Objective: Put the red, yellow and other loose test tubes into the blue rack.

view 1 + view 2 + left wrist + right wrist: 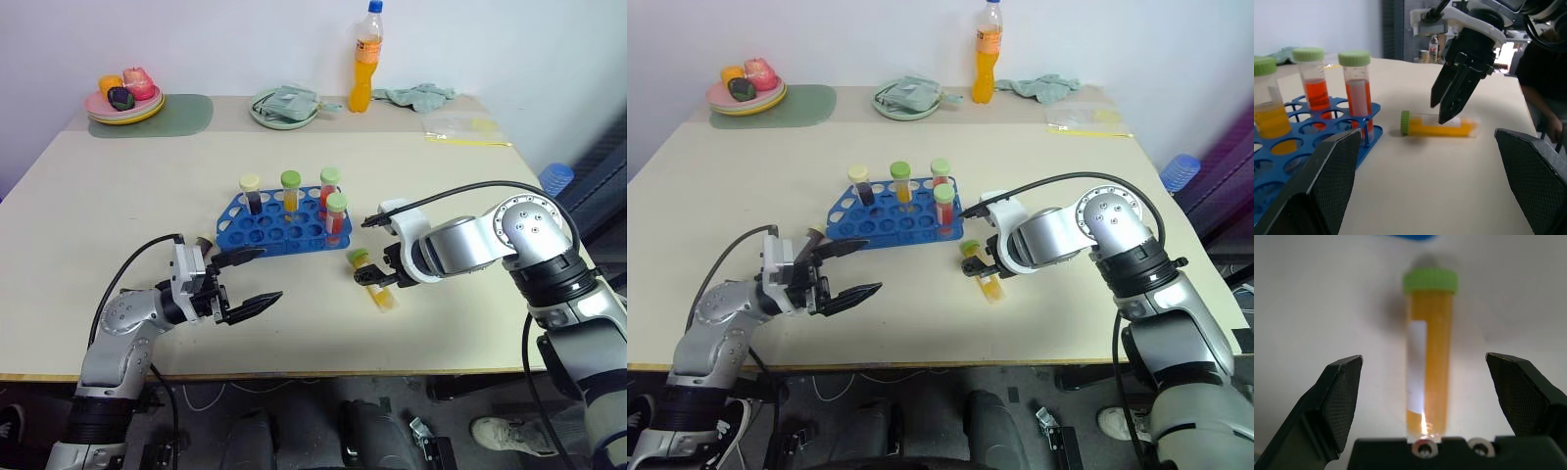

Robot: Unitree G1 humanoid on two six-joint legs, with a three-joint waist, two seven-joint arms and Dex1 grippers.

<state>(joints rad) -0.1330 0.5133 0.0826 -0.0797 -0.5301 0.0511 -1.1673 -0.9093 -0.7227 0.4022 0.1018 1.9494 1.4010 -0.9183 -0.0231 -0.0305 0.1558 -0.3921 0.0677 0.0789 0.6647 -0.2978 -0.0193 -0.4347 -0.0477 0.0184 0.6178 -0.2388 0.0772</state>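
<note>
Progress check: four capped tubes already standing in bright blue plastic rack point(279, 223). Yellow-liquid green-capped clear tube point(1428, 350) left lying on counter point(118, 215) beside rack. Your right gripper point(1427, 396) hovers over it, fingers spread, nothing held. Left gripper point(253, 278) spread too, empty.

Pale beige table point(118, 294) with a plain white wall point(225, 39) right behind its far edge. Far left: green mat point(191, 116) under stacked plates point(122, 113) (toy fruit on top). Dark floor point(294, 421) below the near edge, with cables. Blue-purple furniture point(602, 166) on the right, too cropped to identify. Lighting even.
</note>
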